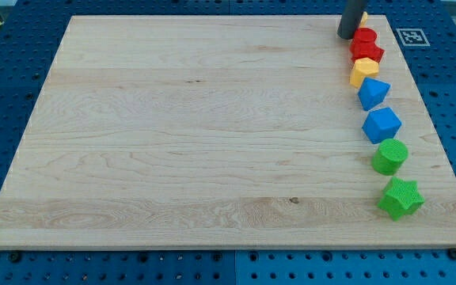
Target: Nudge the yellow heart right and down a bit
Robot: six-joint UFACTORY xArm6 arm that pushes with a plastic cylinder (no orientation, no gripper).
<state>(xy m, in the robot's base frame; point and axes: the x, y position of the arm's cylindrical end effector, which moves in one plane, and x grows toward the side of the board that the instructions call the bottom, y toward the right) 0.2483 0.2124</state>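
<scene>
My tip [347,35] sits at the view's top right, near the far edge of the wooden board [188,134], just to the left of the top of a column of blocks that runs down the board's right side. There is no claw on this rig — only the straight rod, so nothing to spread or pinch.

The column reads, top to bottom: a sliver of yellow block [363,17] mostly hidden behind the rod, a red block [363,37], a red star-like block [367,52], a yellow block [363,73], a blue block [373,93], a blue block [381,124], a green cylinder [389,156] and a green star [401,198].

Which yellow piece is the heart I cannot tell for certain; the hidden sliver beside my tip is the likelier one. I judge the nudge barely begun — my tip is close to that yellow piece, on its left, and the push right and down looks not yet done
</scene>
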